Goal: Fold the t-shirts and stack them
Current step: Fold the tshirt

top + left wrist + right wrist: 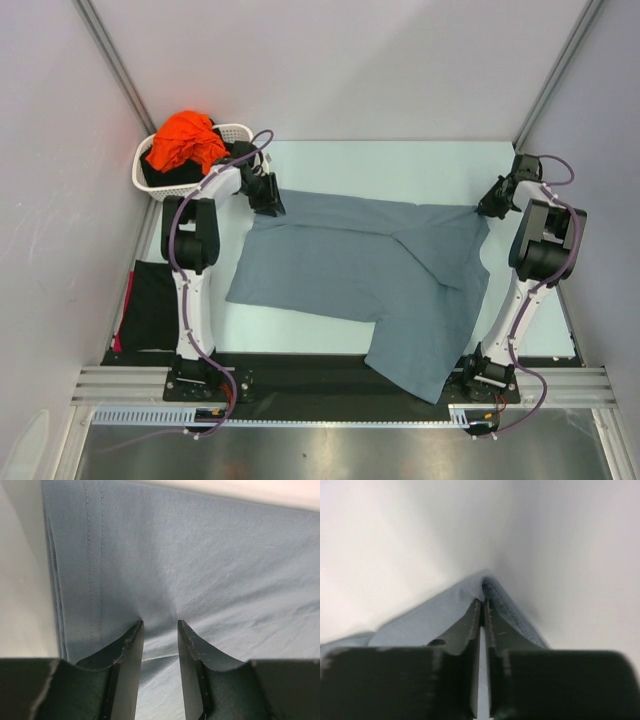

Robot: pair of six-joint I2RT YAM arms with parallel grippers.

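Observation:
A grey-blue t-shirt (370, 270) lies spread across the table, one part hanging over the near edge. My left gripper (266, 197) is at its far left corner. In the left wrist view the fingers (131, 650) press on the shirt (200, 565) near its hemmed edge. The jaws stand a narrow gap apart with cloth puckered at the tips. My right gripper (490, 207) is at the shirt's far right corner. In the right wrist view it (483, 602) is shut on the shirt's folded, stitched edge (507, 607).
A white basket (150, 180) at the far left holds an orange garment (186, 140) and dark cloth. A folded black shirt (150, 305) lies at the table's left edge. White walls enclose the table.

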